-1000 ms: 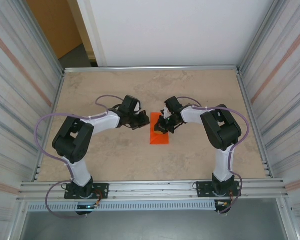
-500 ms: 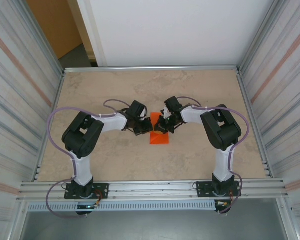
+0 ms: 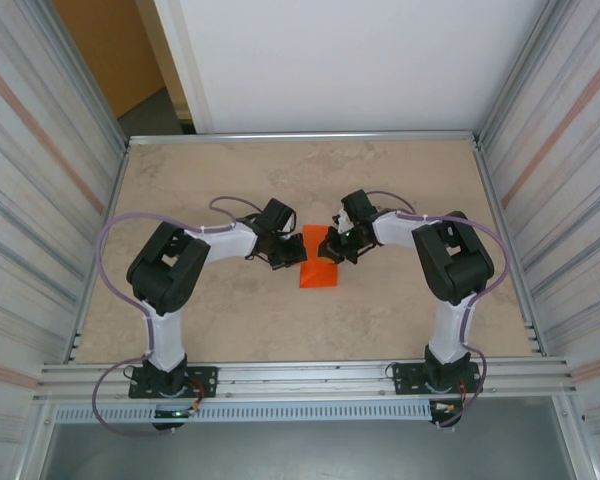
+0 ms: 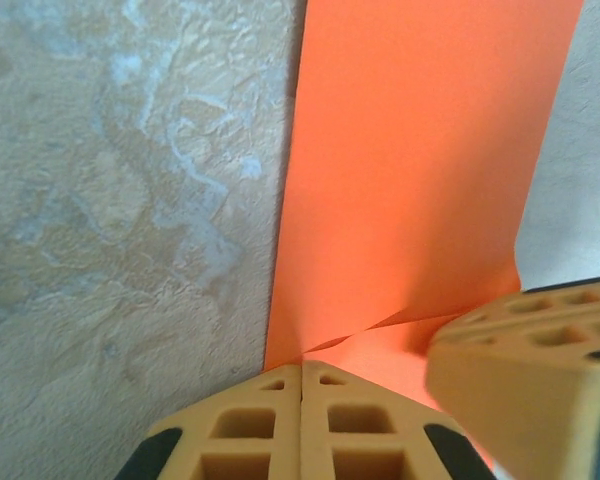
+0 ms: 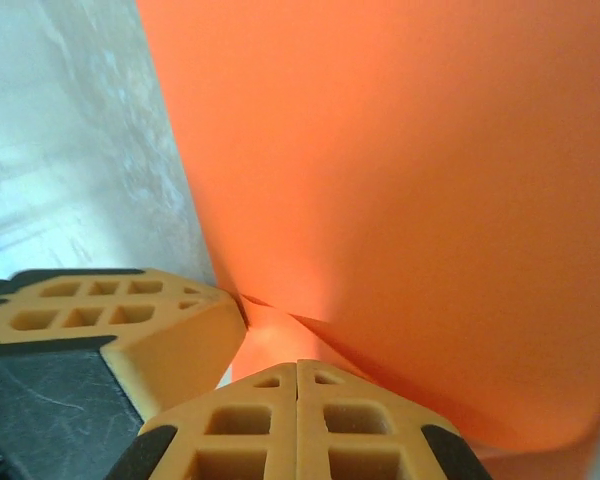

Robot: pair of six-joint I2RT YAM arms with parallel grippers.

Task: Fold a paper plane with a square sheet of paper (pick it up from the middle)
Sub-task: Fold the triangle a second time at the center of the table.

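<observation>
The orange sheet of paper (image 3: 318, 272) lies folded into a narrow strip in the middle of the table. My left gripper (image 3: 296, 257) is shut, and its tip rests at the strip's left edge. In the left wrist view the closed tips (image 4: 302, 365) touch the paper (image 4: 420, 170) where a crease runs across it. From the right, my shut right gripper (image 3: 329, 251) presses its tip (image 5: 298, 362) on the paper (image 5: 410, 170) beside a raised flap. The two tips are almost touching, and each wrist view shows the other gripper's fingers (image 4: 530, 350) (image 5: 130, 320). Neither gripper holds anything between its fingers.
The beige tabletop (image 3: 220, 320) is ringed by metal-ribbed walls (image 3: 40, 200) on both sides. A rail (image 3: 300, 375) runs along the near edge, where both arm bases are bolted.
My left gripper has come down at the paper's left edge. The right arm has shifted slightly to the right. Both grippers stayed shut.
</observation>
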